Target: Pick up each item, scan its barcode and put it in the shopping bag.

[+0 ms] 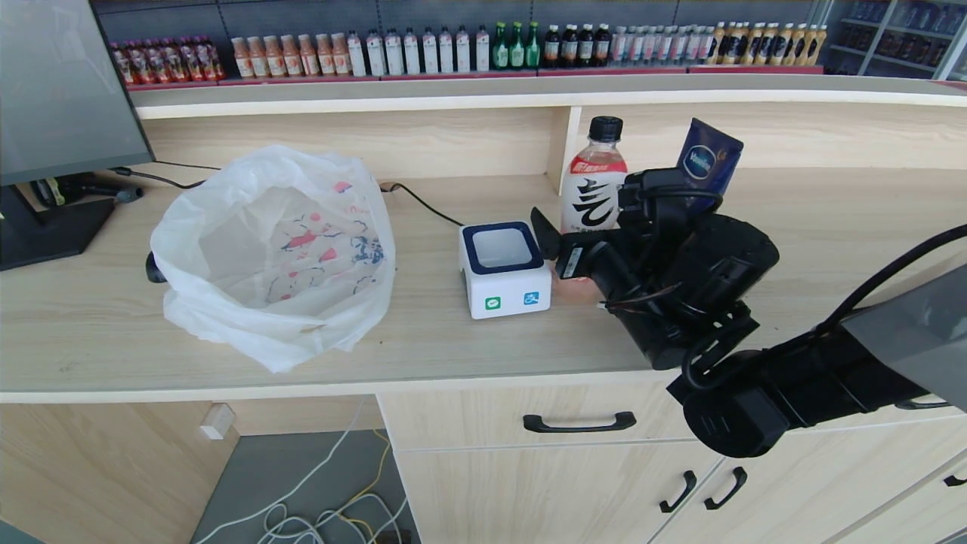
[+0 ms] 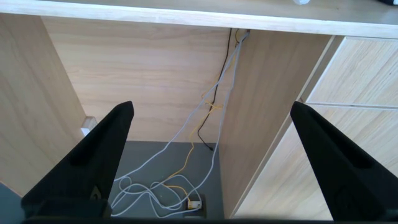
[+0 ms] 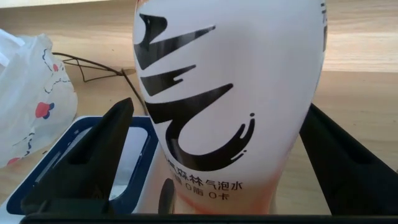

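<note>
Right gripper (image 3: pixel 217 124): jaws spread, straddling bottle (image 1: pixel 594 189), which stands upright on counter (image 1: pixel 91 317). Scanner (image 1: pixel 502 268) just beside fingers; shopping bag (image 1: pixel 279 257) beyond it. Blue tube (image 1: pixel 709 162) behind wrist. Left gripper (image 2: pixel 211 118): jaws spread, empty, facing cables (image 2: pixel 186 168).

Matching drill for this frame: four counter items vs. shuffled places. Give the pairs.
1 white plastic shopping bag
2 white scanner box with dark blue rim
3 pink-labelled drink bottle with black cap
4 dark blue tube

A between the right gripper fingers
B left on the counter, mouth open
C farthest right, behind the gripper
D between bag and bottle

Pairs: 1-B, 2-D, 3-A, 4-C
</note>
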Tool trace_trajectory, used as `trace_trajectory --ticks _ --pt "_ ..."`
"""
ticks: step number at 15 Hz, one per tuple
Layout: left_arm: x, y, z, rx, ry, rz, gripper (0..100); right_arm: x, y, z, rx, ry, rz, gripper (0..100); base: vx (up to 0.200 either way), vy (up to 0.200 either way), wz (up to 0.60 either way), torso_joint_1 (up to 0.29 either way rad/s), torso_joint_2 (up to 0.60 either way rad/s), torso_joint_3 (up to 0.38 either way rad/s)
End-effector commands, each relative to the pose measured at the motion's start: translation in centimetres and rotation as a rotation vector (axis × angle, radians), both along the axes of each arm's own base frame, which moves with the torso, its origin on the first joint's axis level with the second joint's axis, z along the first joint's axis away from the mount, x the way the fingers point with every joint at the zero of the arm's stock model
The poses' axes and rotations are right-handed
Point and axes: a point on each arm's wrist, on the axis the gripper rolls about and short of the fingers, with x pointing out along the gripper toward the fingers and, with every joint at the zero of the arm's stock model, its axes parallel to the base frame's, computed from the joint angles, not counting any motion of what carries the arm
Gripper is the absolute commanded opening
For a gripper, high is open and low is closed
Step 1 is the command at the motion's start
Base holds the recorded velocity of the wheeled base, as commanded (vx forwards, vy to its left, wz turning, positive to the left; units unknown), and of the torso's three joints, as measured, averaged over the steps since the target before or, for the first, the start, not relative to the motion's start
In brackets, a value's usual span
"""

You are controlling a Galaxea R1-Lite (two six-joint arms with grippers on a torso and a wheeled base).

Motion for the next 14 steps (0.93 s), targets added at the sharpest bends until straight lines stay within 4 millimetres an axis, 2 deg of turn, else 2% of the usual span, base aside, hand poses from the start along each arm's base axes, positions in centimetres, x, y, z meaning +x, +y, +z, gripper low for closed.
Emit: trace_trajectory --ticks 1,6,7,14 --pt "0.00 0.00 0.00 0.000 0.000 0.000 100 0.03 0.04 0.09 0.001 -0.003 0.000 100 0.000 0.000 0.00 0.000 0.00 0.000" --pt "0.00 0.00 0.00 0.000 0.000 0.000 100 0.29 -0.07 0.00 0.001 -0.004 -0.005 100 0.000 0.000 0.00 0.000 0.00 0.000" --pt "0.00 0.00 0.00 0.000 0.000 0.000 100 0.32 -0.12 0.00 0.004 -0.003 -0.007 0 0.000 0.000 0.00 0.000 0.00 0.000" --pt "0.00 0.00 0.00 0.000 0.000 -0.002 100 0.29 -0.57 0.57 0.015 -0.021 -0.013 0 0.000 0.000 0.00 0.000 0.00 0.000"
